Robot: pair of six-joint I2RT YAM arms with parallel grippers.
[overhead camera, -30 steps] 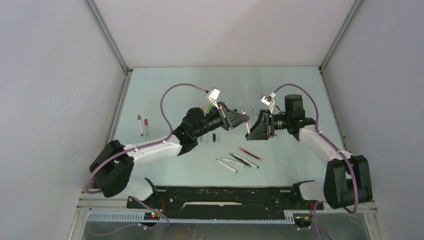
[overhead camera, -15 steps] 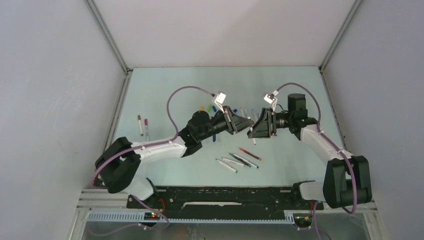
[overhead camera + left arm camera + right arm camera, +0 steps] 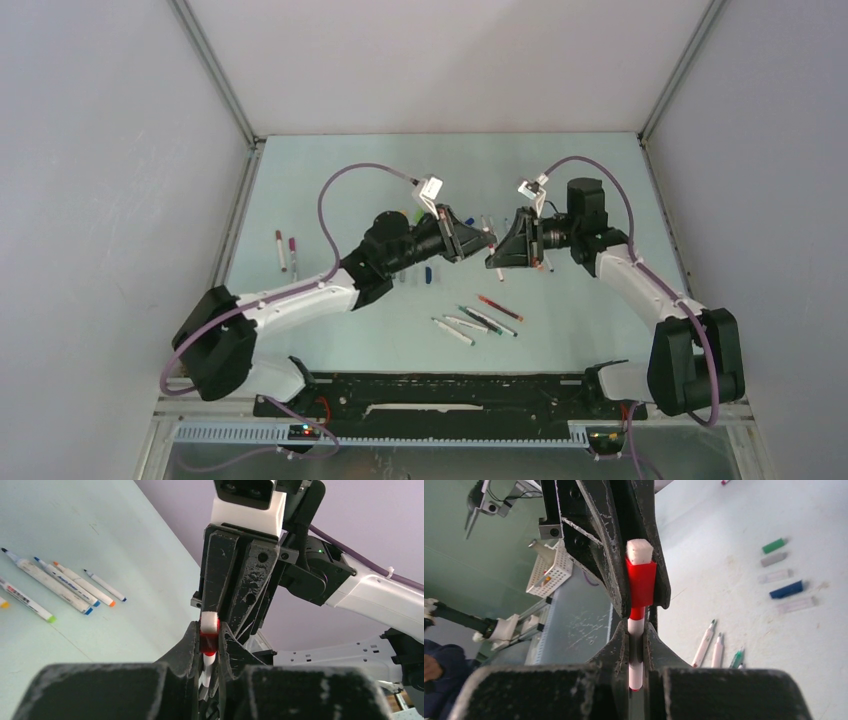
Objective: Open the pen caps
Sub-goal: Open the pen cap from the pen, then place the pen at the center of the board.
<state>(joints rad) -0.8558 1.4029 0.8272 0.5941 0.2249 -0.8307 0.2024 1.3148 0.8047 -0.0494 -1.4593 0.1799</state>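
Observation:
A red pen cap [image 3: 208,643] with a white end plug sits pinched between the fingers of my left gripper [image 3: 209,630], which is shut on it. The same cap [image 3: 641,582] shows in the right wrist view, still seated on its white pen barrel [image 3: 636,667]. My right gripper [image 3: 637,640] is shut on that barrel just below the cap. In the top view the two grippers meet nose to nose above the table's middle, the left gripper [image 3: 478,243] facing the right gripper [image 3: 506,251]. Loose pen caps [image 3: 786,590] in green, grey, clear and blue lie in a row on the table.
Several uncapped pens [image 3: 480,320] lie near the table's front. Two capped pens [image 3: 287,250] lie at the left. More uncapped pens [image 3: 55,582] lie behind the grippers. Loose caps [image 3: 428,273] lie under the left arm. Enclosure walls [image 3: 120,200] close in on both sides.
The right gripper shut on the pen's barrel. The left arm swung right towards it, then drew back a little, still gripping the red cap.

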